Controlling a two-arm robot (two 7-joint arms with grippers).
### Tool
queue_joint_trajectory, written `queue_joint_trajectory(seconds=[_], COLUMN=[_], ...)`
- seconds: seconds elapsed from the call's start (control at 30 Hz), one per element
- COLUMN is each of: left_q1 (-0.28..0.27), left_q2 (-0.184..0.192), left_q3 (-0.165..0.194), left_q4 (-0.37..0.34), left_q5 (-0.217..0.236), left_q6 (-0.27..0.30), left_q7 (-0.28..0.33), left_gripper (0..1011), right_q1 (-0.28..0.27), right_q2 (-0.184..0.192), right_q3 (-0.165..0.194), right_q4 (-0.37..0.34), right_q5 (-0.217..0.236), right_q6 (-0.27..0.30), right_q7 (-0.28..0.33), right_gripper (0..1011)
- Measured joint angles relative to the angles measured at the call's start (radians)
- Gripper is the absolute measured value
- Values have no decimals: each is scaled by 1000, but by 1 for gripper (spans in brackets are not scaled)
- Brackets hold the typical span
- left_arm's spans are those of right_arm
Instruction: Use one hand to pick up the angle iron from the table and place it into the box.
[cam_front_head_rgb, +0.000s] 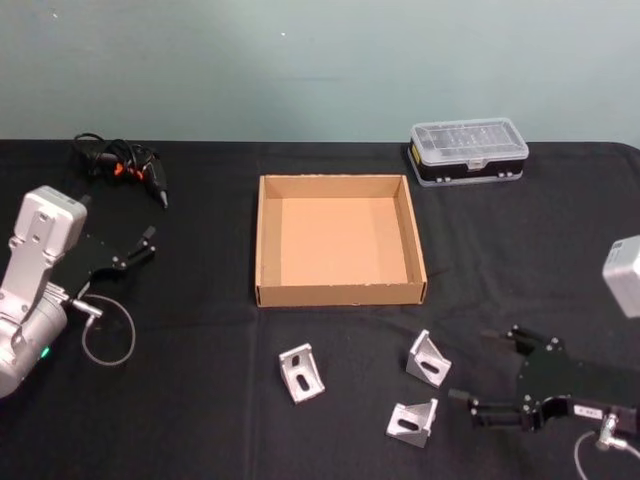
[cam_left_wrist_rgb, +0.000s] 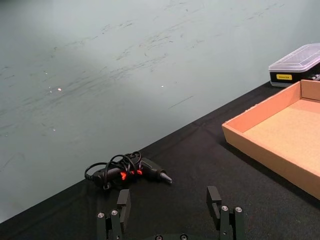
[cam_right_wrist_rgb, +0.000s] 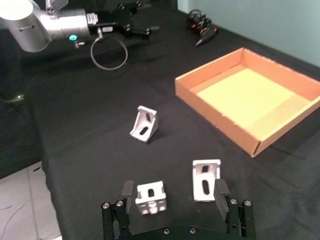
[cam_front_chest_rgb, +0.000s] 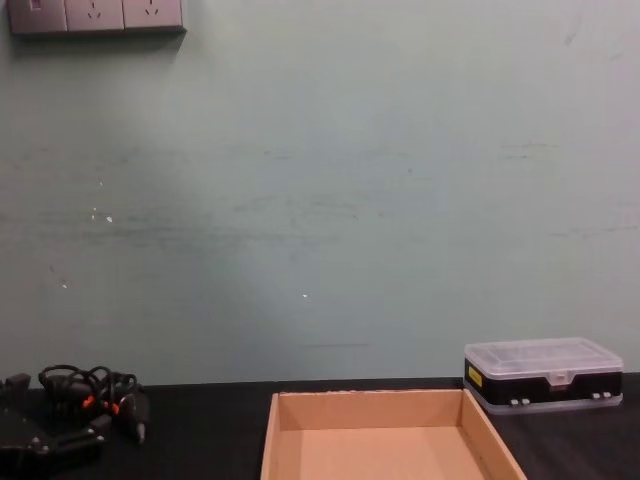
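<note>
**Silver brackets lie short of the box, right gripper beside them**

Silver-grey metal shows in three places on the flat matte black desk (cam_front_head_rgb: 200, 420): three small slotted corner brackets, the angle irons. All of them sit on the robot's side of the shallow tan cardboard box (cam_front_head_rgb: 340, 296), none inside it.

The leftmost angle iron (cam_front_head_rgb: 301, 373) lies just near of the box's front left corner. Its slotted face is tilted up and the slot slants across it. In the right wrist view it (cam_right_wrist_rgb: 145, 125) stands well apart from the other two.

The farther right angle iron (cam_front_head_rgb: 428, 358) rests below the box's front right corner, with its slot running on a diagonal. In the right wrist view its (cam_right_wrist_rgb: 206, 179) slotted flange stands upright, slot vertical.

The nearest angle iron (cam_front_head_rgb: 413, 420) sits close to the desk's near edge, its slot running roughly left to right.

The right gripper (cam_front_head_rgb: 472, 366), black-fingered on a silver-grey arm, reaches in low from the right, pointing left at these two brackets. Its jaws stand wide apart and hold nothing. From the right wrist camera the gripper (cam_right_wrist_rgb: 174, 191) frames both brackets in the gap, touching neither.

The left gripper (cam_front_head_rgb: 143, 248) rests over the desk's left side, away from the brackets, jaws apart and empty.

Beyond it lies a tangled black cable bundle with orange marks (cam_front_head_rgb: 120, 160). A clear-lidded black plastic case (cam_front_head_rgb: 468, 152) sits behind the box's right far corner. The box's long walls run left to right.
</note>
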Motion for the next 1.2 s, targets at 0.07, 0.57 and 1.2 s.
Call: queue_joint_trajectory(seconds=[0.07, 0.57, 1.2], left_q1=[0, 0, 0], left_q2=[0, 0, 0], left_q3=[0, 0, 0], left_q4=[0, 0, 0], left_q5=[0, 0, 0], left_q6=[0, 0, 0], left_q7=[0, 0, 0], left_gripper=[1000, 1000, 1000], right_q1=[4, 64, 113], right_q2=[1, -30, -77], right_q3=[-14, -120, -178], right_q4=[0, 40, 89], right_q5=[-6, -72, -103], right_q6=[8, 42, 47], right_q7=[3, 21, 34], right_gripper=[1000, 1000, 1000])
